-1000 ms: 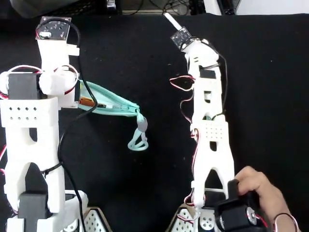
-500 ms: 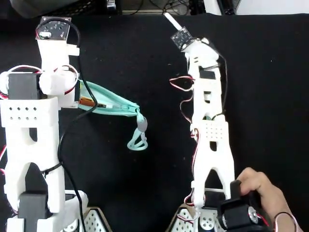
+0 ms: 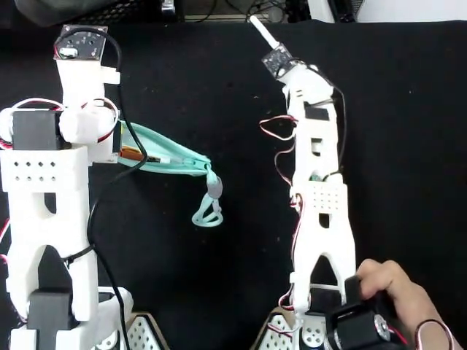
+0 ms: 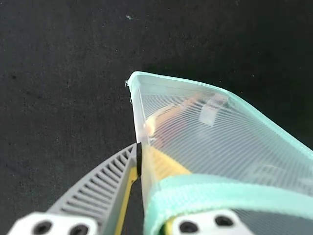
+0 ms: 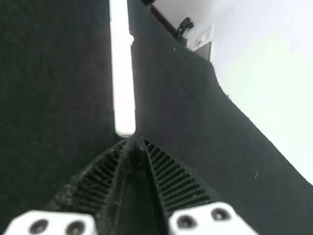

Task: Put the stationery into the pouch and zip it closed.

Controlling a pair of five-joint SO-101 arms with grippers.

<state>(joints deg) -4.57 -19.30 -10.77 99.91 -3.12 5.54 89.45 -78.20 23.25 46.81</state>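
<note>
Mint-green and see-through, the pouch [image 3: 166, 158] hangs left of centre above the black table [image 3: 182, 80], its left end pinched between the fingers of the left gripper [image 4: 140, 152], which are closed narrowly on the pouch wall. Through the ribbed plastic an orange pencil [image 4: 171, 111] and a small white piece [image 4: 211, 109] can be seen inside. At the pouch's right end a grey zip pull [image 3: 214, 187] hangs toward the near side, with a mint-green loop [image 3: 208, 214] dangling in the air just beyond it. Whether the zip is fully drawn cannot be told. Right of centre, the right gripper [image 5: 131, 142] is stretched toward the far edge of the table, its fingers clamped on the end of a white pen [image 3: 260, 32] that points away toward the far edge, well apart from the pouch.
</note>
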